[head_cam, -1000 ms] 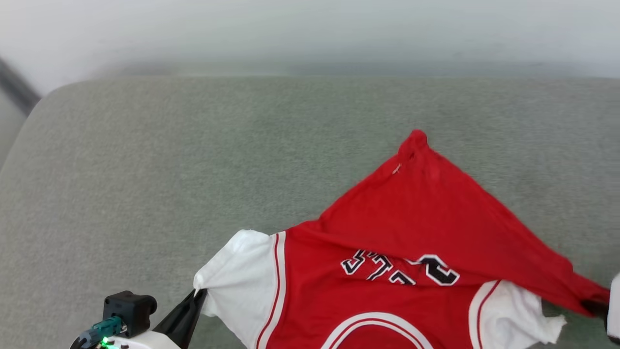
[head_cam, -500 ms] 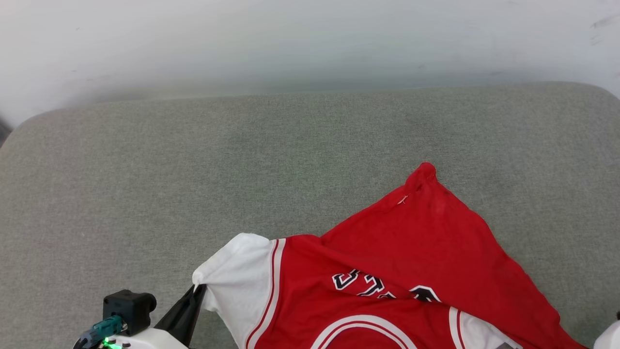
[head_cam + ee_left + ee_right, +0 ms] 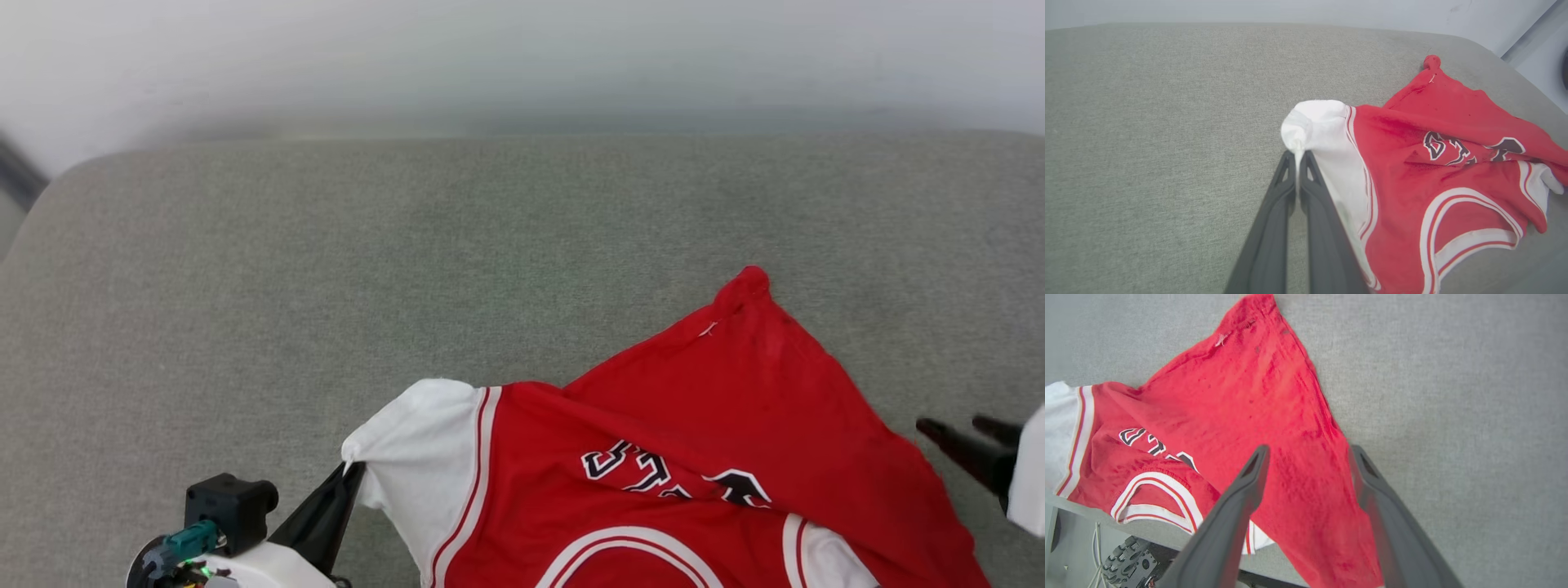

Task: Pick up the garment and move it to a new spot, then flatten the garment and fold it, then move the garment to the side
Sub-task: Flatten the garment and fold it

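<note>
Whereas a second ago the right gripper (image 3: 951,423) clutched the stretched hem at the head view's right edge, it now stands just beside the cloth, its two dark fingers spread with nothing between them. The camera itself has shifted meanwhile. The left gripper (image 3: 353,472) still pinches the tip of a white sleeve (image 3: 416,441). One garment (image 3: 735,392) lies on the near right part of the grey cushion (image 3: 286,286). It is red with red-and-white striped trim, and its black, white-outlined lettering is partly covered by a folded-over red flap (image 3: 759,351) that ends in a bunched point on the far side.

From the left wrist, the left gripper (image 3: 1297,155) has its jaws pressed together on the sleeve's edge. The rumpled garment (image 3: 1412,175) spreads to the right, with a second sleeve (image 3: 1545,179) at its far side: two sleeves in all, and one curved neck band (image 3: 1453,196).

From the right wrist, the right gripper (image 3: 1308,451) has its jaws wide apart and holds none of the garment (image 3: 1249,396).
</note>
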`<state>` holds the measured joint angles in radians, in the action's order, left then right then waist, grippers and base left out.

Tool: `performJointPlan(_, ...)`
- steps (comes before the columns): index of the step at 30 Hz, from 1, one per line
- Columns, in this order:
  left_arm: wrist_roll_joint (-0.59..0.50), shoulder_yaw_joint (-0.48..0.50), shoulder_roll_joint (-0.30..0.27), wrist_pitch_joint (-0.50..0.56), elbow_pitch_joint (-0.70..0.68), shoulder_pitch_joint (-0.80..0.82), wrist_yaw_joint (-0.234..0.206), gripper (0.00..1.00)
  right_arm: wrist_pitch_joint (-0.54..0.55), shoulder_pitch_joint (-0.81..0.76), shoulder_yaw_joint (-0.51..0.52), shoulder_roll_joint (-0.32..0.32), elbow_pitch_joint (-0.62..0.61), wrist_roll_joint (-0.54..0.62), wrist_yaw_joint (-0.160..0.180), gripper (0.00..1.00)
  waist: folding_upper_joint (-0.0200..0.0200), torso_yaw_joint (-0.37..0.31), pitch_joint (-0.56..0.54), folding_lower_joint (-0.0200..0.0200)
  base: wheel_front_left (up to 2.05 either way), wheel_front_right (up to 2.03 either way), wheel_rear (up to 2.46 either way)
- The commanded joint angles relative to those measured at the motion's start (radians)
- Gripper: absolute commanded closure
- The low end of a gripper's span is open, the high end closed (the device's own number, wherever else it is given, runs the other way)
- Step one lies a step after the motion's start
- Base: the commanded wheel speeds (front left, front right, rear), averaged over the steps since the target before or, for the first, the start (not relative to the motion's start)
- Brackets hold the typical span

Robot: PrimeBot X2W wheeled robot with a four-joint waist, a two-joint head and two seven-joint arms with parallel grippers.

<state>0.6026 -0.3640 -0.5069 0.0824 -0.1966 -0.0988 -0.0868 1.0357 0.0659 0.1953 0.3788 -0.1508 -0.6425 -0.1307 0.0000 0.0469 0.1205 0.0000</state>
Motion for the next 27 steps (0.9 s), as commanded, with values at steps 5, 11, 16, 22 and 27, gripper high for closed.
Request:
performJointPlan(5,-0.026,-0.020,0.001,0.007,-0.054,0.055,0.006,1.00,0.047,0.177,-0.060,0.024,0.003,0.048,0.000,0.00,0.0000,0.061,0.088,0.0000,0.00,0.00,0.00)
performJointPlan(11,-0.049,-0.044,0.011,0.011,-0.078,0.103,0.016,1.00,0.059,0.317,-0.107,0.024,0.079,0.102,0.000,0.00,0.0000,0.124,0.160,0.0000,0.00,0.00,0.00)
performJointPlan(16,-0.063,-0.068,0.025,0.012,-0.096,0.138,0.027,1.00,0.068,0.416,-0.129,0.032,0.174,0.150,0.000,0.00,0.0000,0.189,0.228,0.0000,0.00,0.00,0.00)
performJointPlan(22,-0.072,-0.097,0.047,0.006,-0.082,0.173,0.042,1.00,0.037,0.482,-0.155,0.062,0.297,0.214,0.000,0.00,0.0000,0.250,0.273,0.0000,0.00,0.00,0.00)
performJointPlan(27,-0.077,-0.114,0.063,-0.001,-0.070,0.190,0.048,1.00,0.024,0.487,-0.171,0.081,0.375,0.238,0.000,0.00,0.0000,0.288,0.296,0.0000,0.00,0.00,0.00)
